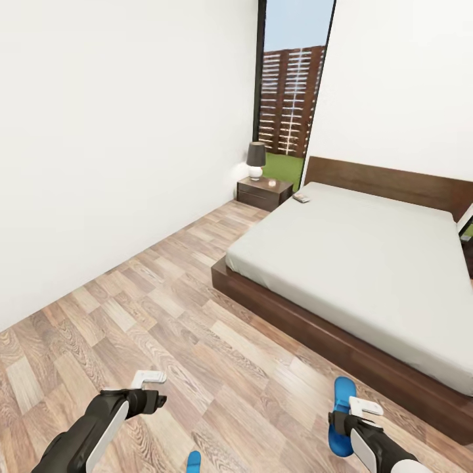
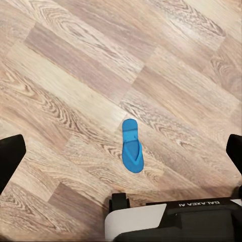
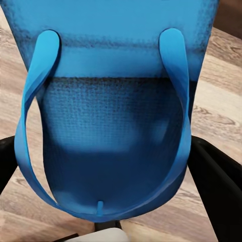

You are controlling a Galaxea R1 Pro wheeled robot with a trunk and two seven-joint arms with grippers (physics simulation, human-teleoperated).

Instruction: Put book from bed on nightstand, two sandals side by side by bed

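Above the bedroom floor of light wood planks (image 1: 164,315) hangs one bright blue flip-flop sandal (image 1: 341,416) in the right gripper (image 1: 363,408), whose dark fingers (image 3: 222,186) clamp the sandal's sides. The second blue sandal (image 2: 132,146) lies below the left gripper (image 1: 150,380), spread wide. A small book (image 1: 301,197) rests on the pale grey mattressed bed (image 1: 368,263), near the dark-brown nightstand (image 1: 264,192)

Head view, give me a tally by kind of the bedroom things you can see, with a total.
Blue sandals: 2, one at the right gripper, one at the bottom edge
Bed: 1
Nightstand: 1
Lamp: 1
Book: 1
Total: 6
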